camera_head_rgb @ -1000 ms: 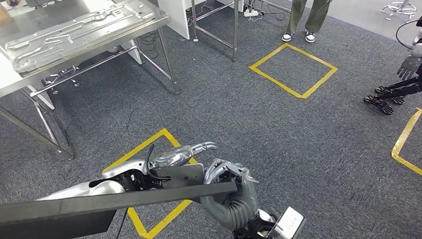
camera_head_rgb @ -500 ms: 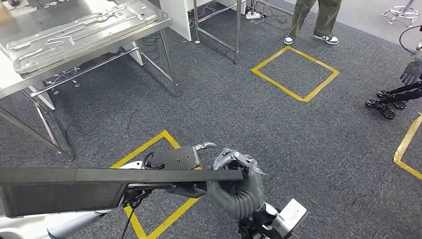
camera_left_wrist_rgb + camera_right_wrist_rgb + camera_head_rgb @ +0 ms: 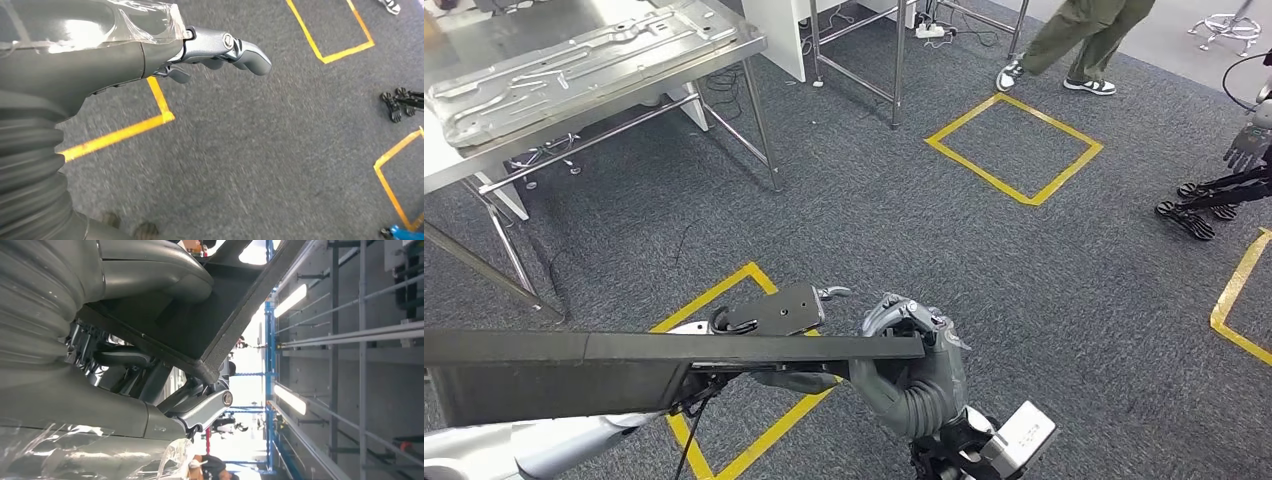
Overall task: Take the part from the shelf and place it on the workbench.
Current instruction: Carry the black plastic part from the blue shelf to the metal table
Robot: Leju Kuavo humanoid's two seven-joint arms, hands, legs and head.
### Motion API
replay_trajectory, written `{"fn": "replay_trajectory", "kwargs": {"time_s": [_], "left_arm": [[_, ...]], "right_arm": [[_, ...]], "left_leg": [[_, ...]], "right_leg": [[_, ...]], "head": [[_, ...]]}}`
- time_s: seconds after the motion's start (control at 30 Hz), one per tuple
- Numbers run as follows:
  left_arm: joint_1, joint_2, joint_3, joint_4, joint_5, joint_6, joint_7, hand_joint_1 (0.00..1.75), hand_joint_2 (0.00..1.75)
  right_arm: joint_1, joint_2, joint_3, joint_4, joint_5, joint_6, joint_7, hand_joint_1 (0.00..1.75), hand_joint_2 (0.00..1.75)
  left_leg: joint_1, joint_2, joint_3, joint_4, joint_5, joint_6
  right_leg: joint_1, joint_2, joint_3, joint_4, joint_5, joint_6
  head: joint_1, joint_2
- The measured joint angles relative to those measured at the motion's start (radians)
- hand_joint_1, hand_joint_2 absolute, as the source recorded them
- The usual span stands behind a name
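The part (image 3: 674,348) is a long, flat black panel held nearly level across the lower head view. My right hand (image 3: 914,372) grips its right end, fingers wrapped over the top edge. The right wrist view shows the panel (image 3: 225,300) clamped in that hand (image 3: 125,390). My left hand (image 3: 826,294) lies under the panel, fingertips poking out past its far edge. In the left wrist view that hand (image 3: 125,45) has its fingers stretched out over the carpet with nothing in them. The steel workbench (image 3: 754,42) stands at the far left.
A pressed sheet-metal piece (image 3: 574,60) lies on the workbench, whose legs (image 3: 762,125) reach the carpet. Yellow tape squares (image 3: 1014,145) mark the floor. A person's legs (image 3: 1074,45) stand at the back. Another robot's hand and feet (image 3: 1214,195) are at the right edge.
The panel has gone from tilted to nearly level and hides more of my left arm. The view has shifted slightly. The person at the back has stepped to the right.
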Motion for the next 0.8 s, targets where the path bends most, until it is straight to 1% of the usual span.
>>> {"fn": "replay_trajectory", "kwargs": {"time_s": [0.03,0.07,0.1,0.13,0.17,0.2,0.23,0.27,0.3,0.33,0.37,0.4,0.43,0.47,0.5,0.53,0.6,0.63,0.67,0.7,0.73,0.77,0.8], "left_arm": [[-0.002,0.002,-0.001,-0.003,-0.008,-0.004,0.002,0.00,1.75],[-0.003,0.004,-0.001,-0.006,-0.018,-0.007,0.002,0.00,1.75],[-0.006,0.006,-0.002,-0.009,-0.030,-0.012,0.003,0.00,1.75],[-0.009,0.008,-0.002,-0.013,-0.043,-0.017,0.003,0.00,1.75],[-0.012,0.009,-0.003,-0.016,-0.056,-0.022,0.002,0.00,1.75],[-0.015,0.009,-0.005,-0.018,-0.068,-0.027,0.001,0.00,1.75],[-0.016,0.009,-0.007,-0.019,-0.081,-0.032,-0.001,0.00,1.75],[-0.016,0.010,-0.011,-0.020,-0.094,-0.037,-0.002,0.00,1.75],[-0.016,0.011,-0.014,-0.021,-0.106,-0.042,-0.002,0.00,1.75],[-0.016,0.012,-0.018,-0.023,-0.118,-0.045,-0.003,0.00,1.75],[-0.017,0.014,-0.021,-0.026,-0.127,-0.049,-0.003,0.00,1.75],[-0.018,0.016,-0.023,-0.029,-0.137,-0.053,-0.003,0.00,1.75],[-0.020,0.017,-0.024,-0.032,-0.146,-0.056,-0.003,0.00,1.75],[-0.022,0.019,-0.024,-0.034,-0.154,-0.060,-0.003,0.00,1.75],[-0.024,0.020,-0.025,-0.035,-0.161,-0.062,-0.003,0.00,1.75],[-0.026,0.021,-0.025,-0.037,-0.165,-0.064,-0.003,0.00,1.75],[-0.030,0.025,-0.025,-0.040,-0.171,-0.067,-0.003,0.00,1.75],[-0.033,0.027,-0.024,-0.043,-0.175,-0.068,-0.003,0.00,1.75],[-0.036,0.030,-0.024,-0.045,-0.181,-0.071,-0.003,0.00,1.75],[-0.037,0.032,-0.024,-0.046,-0.189,-0.074,-0.003,0.00,1.75],[-0.038,0.033,-0.025,-0.047,-0.198,-0.079,-0.003,0.00,1.75],[-0.036,0.035,-0.025,-0.047,-0.207,-0.084,-0.003,0.00,1.75],[-0.035,0.036,-0.026,-0.047,-0.213,-0.088,-0.003,0.00,1.75]], "right_arm": [[0.000,0.000,0.000,0.000,-0.001,0.000,-0.001,1.75,1.75],[-0.001,0.000,0.000,0.000,-0.002,0.000,-0.003,1.75,1.75],[-0.001,-0.001,0.000,-0.001,-0.002,0.000,-0.004,1.75,1.75],[-0.002,-0.001,0.000,-0.001,-0.004,0.001,-0.007,1.75,1.75],[-0.003,-0.002,0.000,-0.002,-0.005,0.002,-0.010,1.75,1.75],[-0.003,-0.002,0.000,-0.002,-0.007,0.003,-0.013,1.75,1.75],[-0.002,-0.003,0.000,-0.002,-0.009,0.004,-0.016,1.75,1.75],[-0.001,-0.004,0.000,-0.002,-0.011,0.005,-0.018,1.75,1.75],[-0.001,-0.005,0.001,-0.002,-0.012,0.006,-0.019,1.75,1.75],[0.000,-0.006,0.001,-0.002,-0.013,0.007,-0.020,1.75,1.75],[0.000,-0.007,0.002,-0.002,-0.013,0.008,-0.021,1.75,1.75],[0.000,-0.007,0.003,-0.002,-0.014,0.008,-0.023,1.75,1.75],[0.000,-0.007,0.003,-0.002,-0.014,0.009,-0.024,1.75,1.75],[-0.001,-0.006,0.003,-0.002,-0.014,0.010,-0.026,1.75,1.75],[-0.001,-0.006,0.003,-0.002,-0.015,0.010,-0.027,1.75,1.75],[-0.001,-0.006,0.003,-0.002,-0.015,0.010,-0.027,1.75,1.75],[-0.002,-0.005,0.003,-0.002,-0.015,0.011,-0.029,1.75,1.75],[-0.003,-0.004,0.003,-0.002,-0.015,0.011,-0.030,1.75,1.75],[-0.004,-0.004,0.004,-0.002,-0.015,0.011,-0.031,1.75,1.75],[-0.004,-0.003,0.004,-0.002,-0.015,0.012,-0.032,1.75,1.75],[-0.004,-0.003,0.004,-0.002,-0.015,0.013,-0.033,1.75,1.75],[-0.003,-0.003,0.004,-0.002,-0.015,0.014,-0.034,1.75,1.75],[-0.002,-0.003,0.004,-0.002,-0.016,0.015,-0.035,1.75,1.75]], "left_leg": [[-0.002,0.000,0.002,-0.002,0.000,0.001],[-0.001,-0.001,0.006,-0.006,0.002,0.004],[0.001,-0.002,0.012,-0.010,0.003,0.008],[0.003,-0.002,0.018,-0.014,0.004,0.013],[0.004,-0.002,0.024,-0.017,0.004,0.018],[0.003,-0.002,0.028,-0.017,0.002,0.022],[0.001,-0.002,0.030,-0.017,0.000,0.027],[-0.001,-0.003,0.032,-0.017,-0.002,0.030],[-0.002,-0.003,0.034,-0.016,-0.005,0.031],[-0.003,-0.004,0.038,-0.016,-0.008,0.031],[-0.004,-0.005,0.043,-0.016,-0.013,0.031],[-0.004,-0.006,0.049,-0.016,-0.018,0.028],[-0.006,-0.007,0.054,-0.015,-0.025,0.025],[-0.008,-0.007,0.058,-0.014,-0.031,0.021],[-0.009,-0.008,0.059,-0.014,-0.035,0.016],[-0.010,-0.008,0.060,-0.014,-0.039,0.011],[-0.008,-0.008,0.060,-0.011,-0.047,0.002],[-0.006,-0.007,0.053,0.007,-0.058,-0.004],[-0.003,-0.006,0.035,0.046,-0.076,-0.011],[0.001,-0.006,0.004,0.106,-0.100,-0.018],[0.005,-0.005,-0.038,0.178,-0.125,-0.024],[0.009,-0.005,-0.079,0.244,-0.142,-0.029],[0.013,-0.005,-0.110,0.284,-0.144,-0.034]], "right_leg": [[-0.001,-0.001,0.002,-0.002,-0.001,0.006],[-0.002,-0.002,0.004,-0.002,-0.003,0.011],[-0.003,-0.003,0.003,0.005,-0.008,0.016],[-0.002,-0.003,-0.006,0.028,-0.020,0.019],[-0.002,-0.004,-0.026,0.071,-0.040,0.021],[0.000,-0.004,-0.058,0.132,-0.067,0.022],[0.000,-0.004,-0.097,0.201,-0.092,0.022],[0.000,-0.004,-0.132,0.258,-0.106,0.022],[0.001,-0.004,-0.155,0.287,-0.104,0.022],[0.001,-0.004,-0.158,0.275,-0.082,0.020],[0.001,-0.004,-0.139,0.222,-0.044,0.018],[0.001,-0.004,-0.106,0.148,-0.003,0.015],[0.002,-0.004,-0.071,0.074,0.027,0.012],[0.003,-0.004,-0.045,0.022,0.043,0.009],[0.005,-0.004,-0.031,-0.006,0.047,0.005],[0.007,-0.003,-0.027,-0.013,0.042,0.002],[0.006,-0.003,-0.024,-0.015,0.039,-0.007],[0.004,-0.003,-0.020,-0.017,0.037,-0.013],[0.002,-0.004,-0.015,-0.019,0.034,-0.017],[0.001,-0.004,-0.011,-0.019,0.030,-0.021],[0.001,-0.004,-0.008,-0.019,0.026,-0.023],[0.001,-0.004,-0.005,-0.019,0.022,-0.024],[0.001,-0.004,-0.001,-0.019,0.017,-0.023]], "head": [[0.000,0.000],[0.000,0.000],[0.000,0.000],[0.000,0.000],[0.001,0.000],[0.001,0.000],[0.001,0.000],[0.001,0.000],[0.001,0.000],[0.001,0.000],[0.001,0.000],[0.001,0.000],[0.001,0.000],[0.001,0.000],[0.001,0.000],[0.001,0.000],[0.001,0.000],[0.000,0.000],[0.000,0.000],[0.000,0.000],[-0.001,0.000],[0.000,0.000],[0.000,0.000]]}}
